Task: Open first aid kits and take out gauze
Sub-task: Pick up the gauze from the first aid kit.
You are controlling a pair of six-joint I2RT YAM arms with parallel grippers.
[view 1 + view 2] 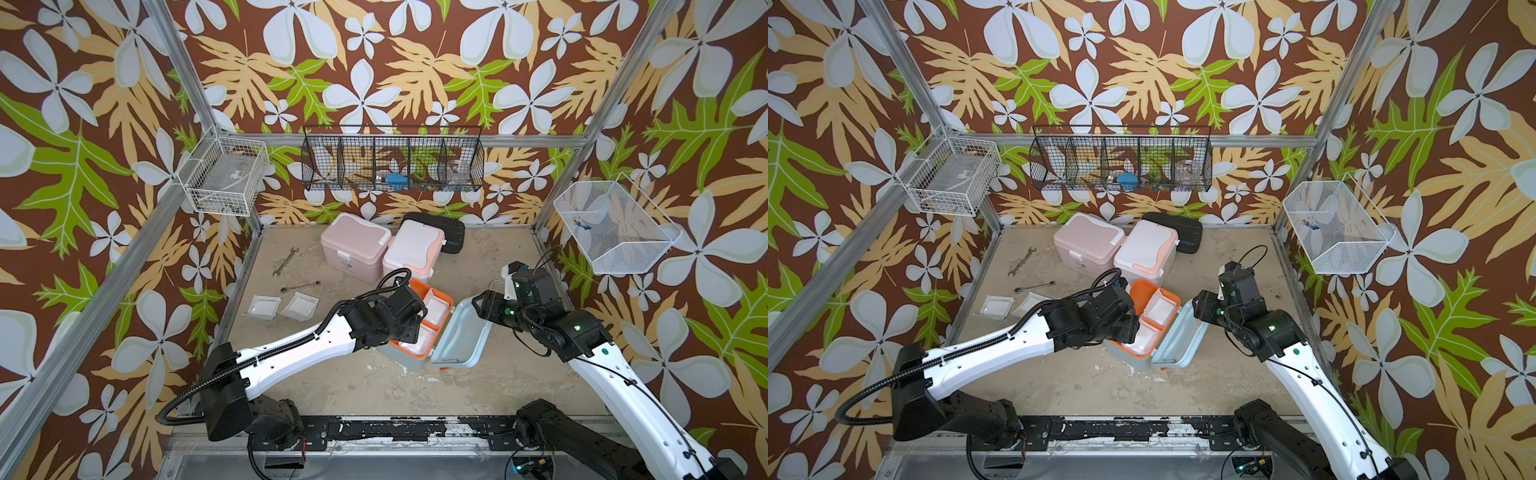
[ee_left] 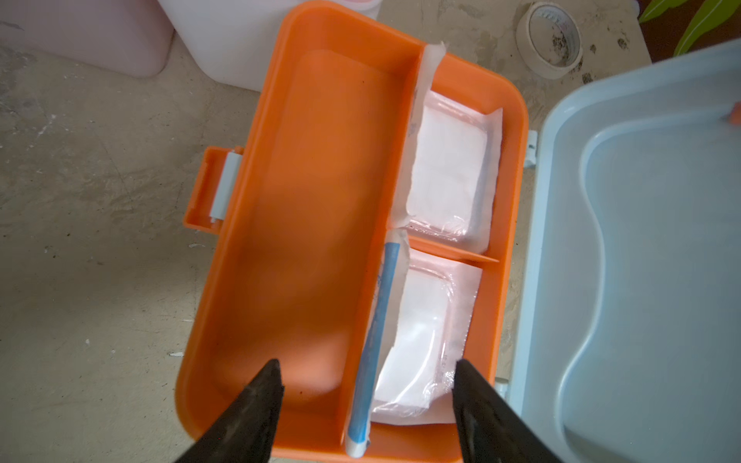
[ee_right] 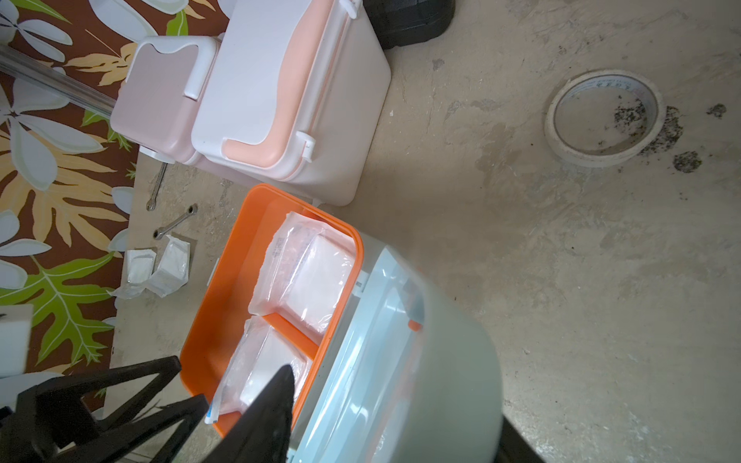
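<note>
Near the left edge of the table (image 1: pixel 415 386), the first loose gauze packet (image 1: pixel 263 307) and second loose gauze packet (image 1: pixel 300 306) lay flat, just beside each other, outside any kit. A wrench (image 1: pixel 300 286) lay just behind them, and a second wrench (image 1: pixel 286 261) further back. Toward the back edge the pink kit (image 1: pixel 353 245) and white-peach kit (image 1: pixel 411 249) stood touching, lids down, with the black ribbed case (image 1: pixel 451 232) behind the latter. Near table centre the blue kit (image 1: pixel 405 362) stood open. The left gripper (image 2: pixel 367 371) hovered over its orange tray (image 2: pixel 312 200), jaws apart and holding nothing, one finger on either side of the tray's divider. A gauze packet (image 2: pixel 449 168) lay in one small compartment on the tray's lid side, and another packet (image 2: pixel 417 332) in the neighbouring one. The blue lid (image 1: pixel 461 340) lay hinged over to the right. The right gripper (image 1: pixel 484 309) sat at the lid's back end, a finger on either side of the rim. Whether it pinched the lid could not be told. A tape roll (image 3: pixel 589 157) lay further right.
</note>
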